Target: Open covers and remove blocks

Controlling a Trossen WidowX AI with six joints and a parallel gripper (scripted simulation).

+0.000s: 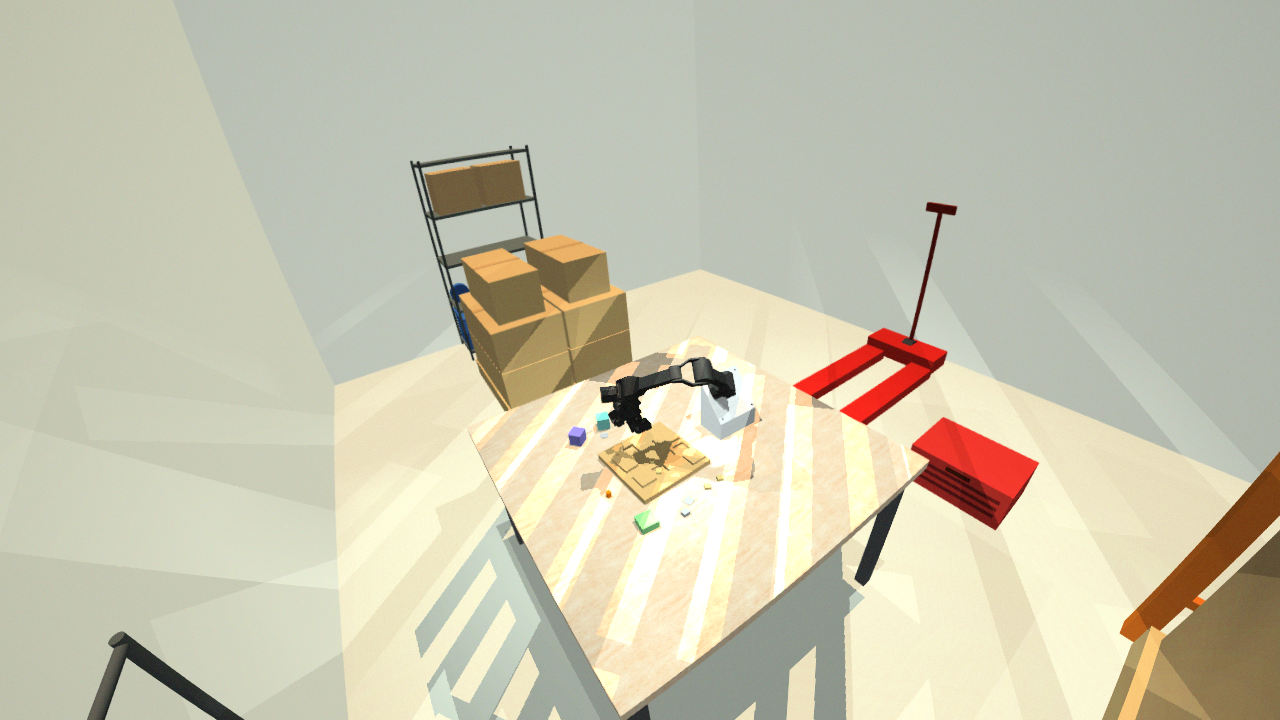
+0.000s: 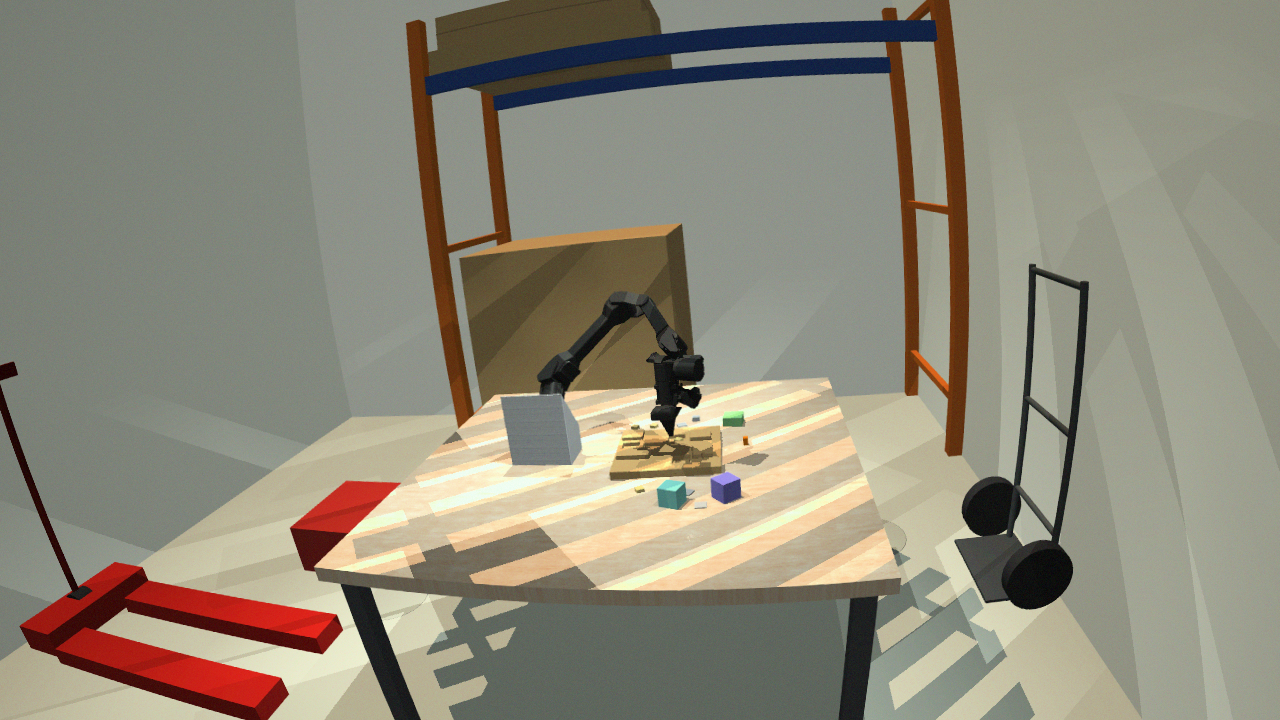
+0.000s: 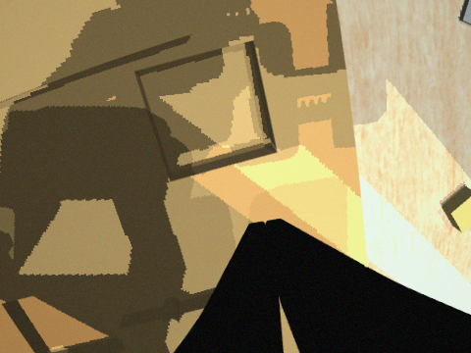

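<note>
My gripper [image 1: 643,428] [image 2: 670,433] [image 3: 266,235] is shut with nothing between its fingertips, low over the tan puzzle board [image 1: 646,495] [image 2: 626,472] [image 3: 83,235]. The wrist view shows an empty square well, its dark wall [image 3: 262,103] ahead of the fingertips, and a long groove [image 3: 103,66] beside it. A teal cube [image 1: 602,420] [image 2: 671,495] and a purple cube [image 1: 577,436] [image 2: 725,487] rest on the table off the board. A green block [image 1: 646,522] [image 2: 733,419] and a small orange piece [image 1: 608,493] [image 2: 745,439] also lie off it. Shadows obscure the covers' positions.
Small yellow pieces [image 1: 707,486] [image 2: 639,489] and pale grey pieces [image 1: 685,513] [image 2: 699,505] lie around the board. One yellow piece [image 3: 462,214] shows right of it in the wrist view. The grey arm base [image 1: 729,419] [image 2: 539,434] stands beside the board.
</note>
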